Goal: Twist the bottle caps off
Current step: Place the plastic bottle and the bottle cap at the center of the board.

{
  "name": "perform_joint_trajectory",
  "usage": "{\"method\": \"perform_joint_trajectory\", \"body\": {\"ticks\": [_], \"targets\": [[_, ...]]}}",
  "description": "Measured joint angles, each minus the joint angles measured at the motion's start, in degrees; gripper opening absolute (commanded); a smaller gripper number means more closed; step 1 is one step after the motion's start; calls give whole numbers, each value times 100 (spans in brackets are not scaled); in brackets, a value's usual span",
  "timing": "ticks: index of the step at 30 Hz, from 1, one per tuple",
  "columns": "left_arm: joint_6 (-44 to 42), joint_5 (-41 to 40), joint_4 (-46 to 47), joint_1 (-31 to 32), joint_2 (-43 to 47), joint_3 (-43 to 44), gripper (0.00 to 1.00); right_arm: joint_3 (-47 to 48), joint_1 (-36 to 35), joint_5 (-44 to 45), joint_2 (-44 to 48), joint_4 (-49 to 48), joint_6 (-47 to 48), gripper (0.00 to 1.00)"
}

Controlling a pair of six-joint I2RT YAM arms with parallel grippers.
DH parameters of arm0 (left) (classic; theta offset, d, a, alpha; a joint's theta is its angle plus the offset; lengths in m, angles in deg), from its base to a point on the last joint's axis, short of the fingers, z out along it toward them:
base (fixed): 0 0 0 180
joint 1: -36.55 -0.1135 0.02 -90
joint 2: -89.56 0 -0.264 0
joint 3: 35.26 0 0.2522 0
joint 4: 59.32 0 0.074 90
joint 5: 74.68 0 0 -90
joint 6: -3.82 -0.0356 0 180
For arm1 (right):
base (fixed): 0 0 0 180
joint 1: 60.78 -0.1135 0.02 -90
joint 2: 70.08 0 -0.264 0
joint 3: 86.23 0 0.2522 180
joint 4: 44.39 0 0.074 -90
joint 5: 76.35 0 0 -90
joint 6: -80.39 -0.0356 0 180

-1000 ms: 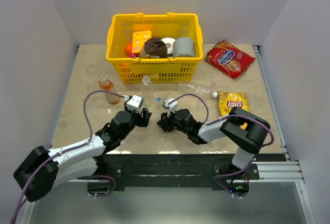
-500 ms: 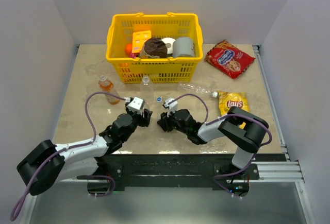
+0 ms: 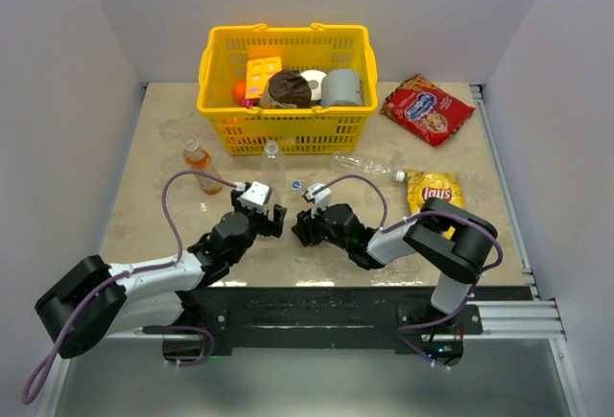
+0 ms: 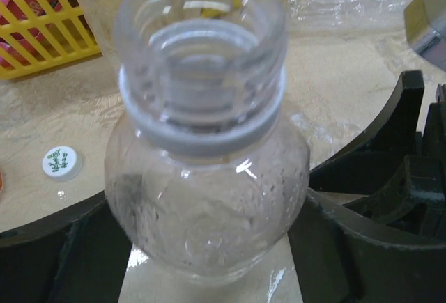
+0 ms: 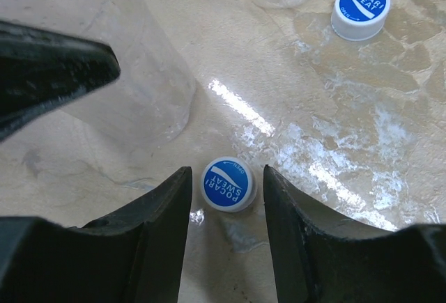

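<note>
A clear bottle (image 4: 209, 198) stands uncapped on the table, its threaded neck bare. My left gripper (image 4: 209, 247) is open, with one finger on each side of the bottle's shoulder. My right gripper (image 5: 226, 177) is open just to the right (image 3: 300, 230) of the left gripper (image 3: 271, 216). A blue-faced bottle cap (image 5: 228, 184) lies flat on the table between the right fingers, with a gap on each side. A second blue cap (image 5: 361, 9) lies farther off (image 3: 295, 186). A whitish cap (image 4: 61, 162) lies left of the bottle.
An orange drink bottle (image 3: 201, 170) and a clear bottle (image 3: 274, 160) stand in front of the yellow basket (image 3: 288, 131). Another clear bottle (image 3: 365, 164) lies on its side. A red snack bag (image 3: 427, 108) and a yellow Lay's bag (image 3: 434, 190) lie at the right.
Both grippers have opened. The right one has let go of the blue cap, which now lies on the table. The left fingers have spread wider around the bottle.
</note>
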Motion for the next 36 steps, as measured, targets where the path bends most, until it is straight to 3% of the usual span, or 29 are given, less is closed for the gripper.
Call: {"method": "perform_joint_trajectory", "body": {"ticks": [7, 13, 16, 17, 26, 36], "targets": [[-15, 2, -184, 0, 0, 0, 99, 0, 0, 11, 0, 2, 0, 53], [-15, -7, -282, 0, 20, 0, 100, 0, 0, 15, 13, 15, 4, 58], [-15, -28, -389, 0, 146, 0, 100, 0, 0, 72, 136, 105, 2, 94], [-13, -39, -409, 0, 205, 0, 100, 0, 0, 109, 201, 138, 4, 96], [-13, -63, -505, 0, 723, 7, 100, -109, 0, 295, 1005, 308, 94, 98], [0, -92, -1272, 0, 1139, 210, 100, -393, 0, 511, 1993, 654, 243, 99]]}}
